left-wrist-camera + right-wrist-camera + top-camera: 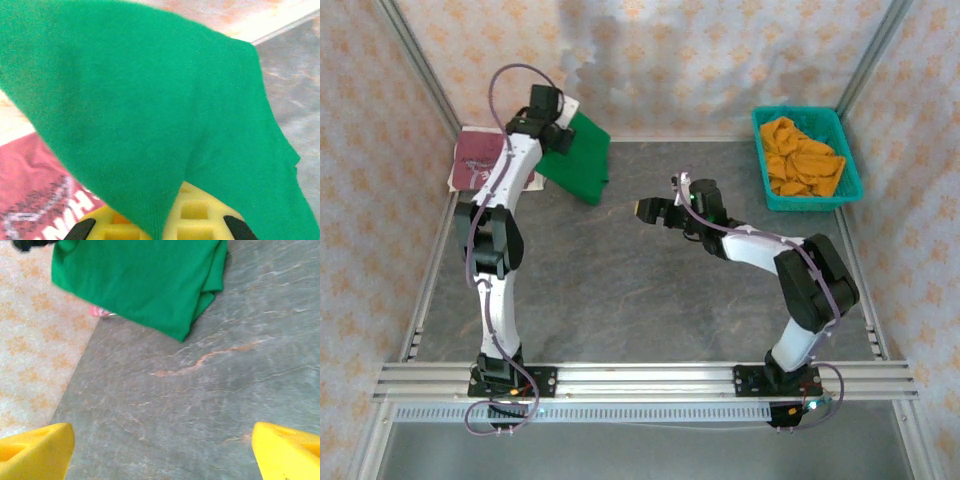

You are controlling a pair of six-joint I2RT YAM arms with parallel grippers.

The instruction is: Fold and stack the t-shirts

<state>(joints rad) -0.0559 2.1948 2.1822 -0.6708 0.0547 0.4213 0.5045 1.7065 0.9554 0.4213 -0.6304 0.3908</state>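
Grey table [650, 290] ringed by patterned walls. At the far left, the left gripper [550, 112] pinched the folded green t-shirt [582, 155], its edge hanging over the flat maroon t-shirt [475, 155]. The right gripper [648, 211] hung wide open and empty mid-table. The green shirt likely needed centring over the maroon one and lowering flat before release.

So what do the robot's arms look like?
The left arm and right arm are chunky black-and-white links with thin purple cables looping along them. Their fingers are bright yellow, with square holes.
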